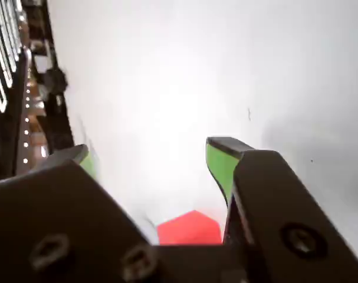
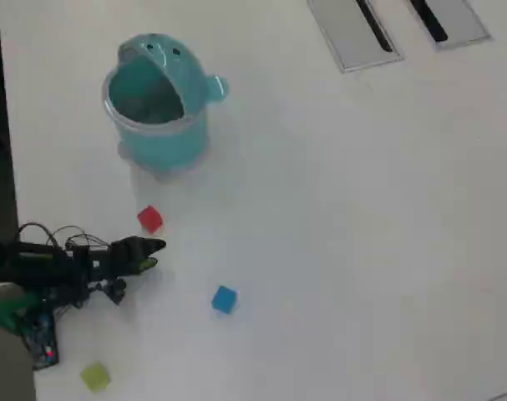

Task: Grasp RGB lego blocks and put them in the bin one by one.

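Lego blocks: three on my table (image 2: 337, 251), one of each colour
- Red block (image 2: 150, 219): one; also seen in the wrist view (image 1: 189, 229)
- Blue block (image 2: 224, 299): one
- Yellow-green block (image 2: 94, 377): one
Bin (image 2: 157, 104): one, teal
Grey slotted panels (image 2: 353, 32): two, at the top edge of the overhead view
Tool (image 2: 155, 254): one, mine
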Controlling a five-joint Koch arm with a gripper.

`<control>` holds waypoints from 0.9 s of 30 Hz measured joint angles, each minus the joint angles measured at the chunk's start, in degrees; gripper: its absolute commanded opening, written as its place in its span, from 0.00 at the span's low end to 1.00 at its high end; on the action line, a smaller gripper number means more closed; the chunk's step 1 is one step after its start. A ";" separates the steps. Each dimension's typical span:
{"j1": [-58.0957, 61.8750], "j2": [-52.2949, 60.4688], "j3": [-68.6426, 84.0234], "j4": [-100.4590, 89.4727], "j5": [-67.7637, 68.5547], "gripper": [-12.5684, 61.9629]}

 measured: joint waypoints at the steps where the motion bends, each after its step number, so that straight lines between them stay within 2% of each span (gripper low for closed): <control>1: 0.09 0.00 0.00 0.00 0.00 0.63; 27: -1.05 0.00 0.00 -1.76 -4.66 0.62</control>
